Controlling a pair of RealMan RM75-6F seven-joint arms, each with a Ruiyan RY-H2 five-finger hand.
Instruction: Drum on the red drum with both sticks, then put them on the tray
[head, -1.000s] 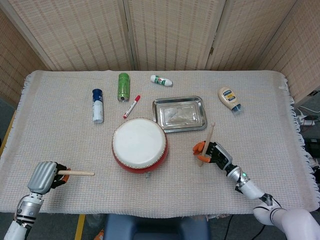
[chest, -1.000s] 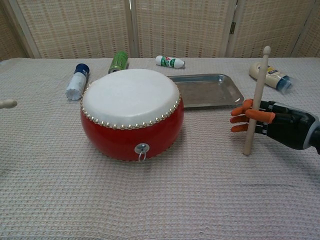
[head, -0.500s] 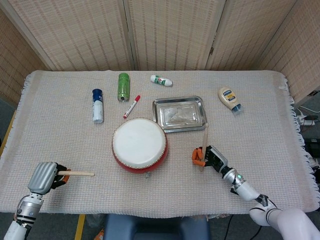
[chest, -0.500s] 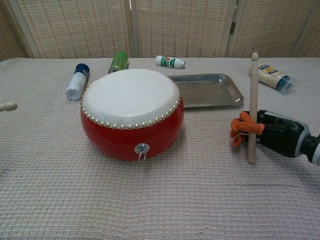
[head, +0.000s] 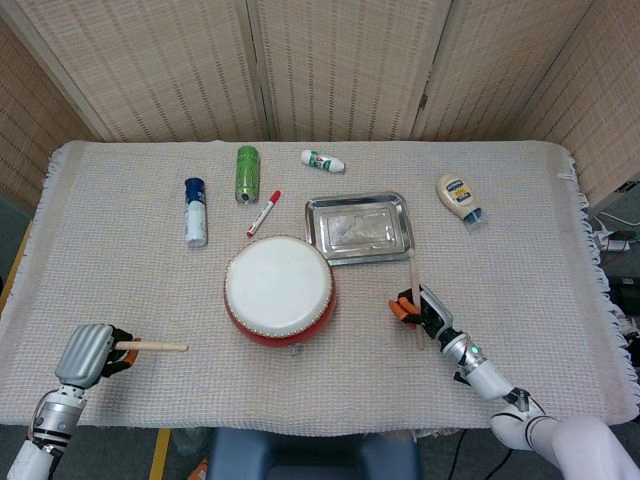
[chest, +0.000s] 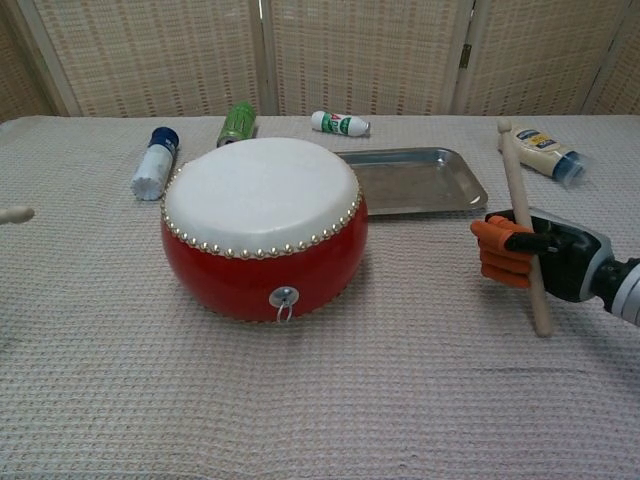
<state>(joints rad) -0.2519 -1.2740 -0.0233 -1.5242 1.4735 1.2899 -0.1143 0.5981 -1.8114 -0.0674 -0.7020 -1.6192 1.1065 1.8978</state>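
Observation:
The red drum (head: 280, 293) (chest: 262, 227) with its white skin sits mid-table. Behind it to the right lies the metal tray (head: 359, 227) (chest: 414, 181), holding nothing. My right hand (head: 427, 311) (chest: 540, 257) grips a wooden stick (head: 413, 297) (chest: 523, 224) to the right of the drum; the stick stands nearly upright, leaning a little. My left hand (head: 88, 353) is at the table's front left and holds the other stick (head: 154, 346) level, tip pointing right toward the drum; the chest view shows only that stick's tip (chest: 14, 213).
Behind the drum lie a blue-capped white bottle (head: 195, 211), a green can (head: 247, 173), a red marker (head: 264, 212) and a small white-green bottle (head: 323, 160). A mayonnaise bottle (head: 459, 198) lies at the back right. A woven cloth covers the table.
My right hand has barely moved, but the top of its stick now leans left instead of right. The left hand and its stick have stayed put.

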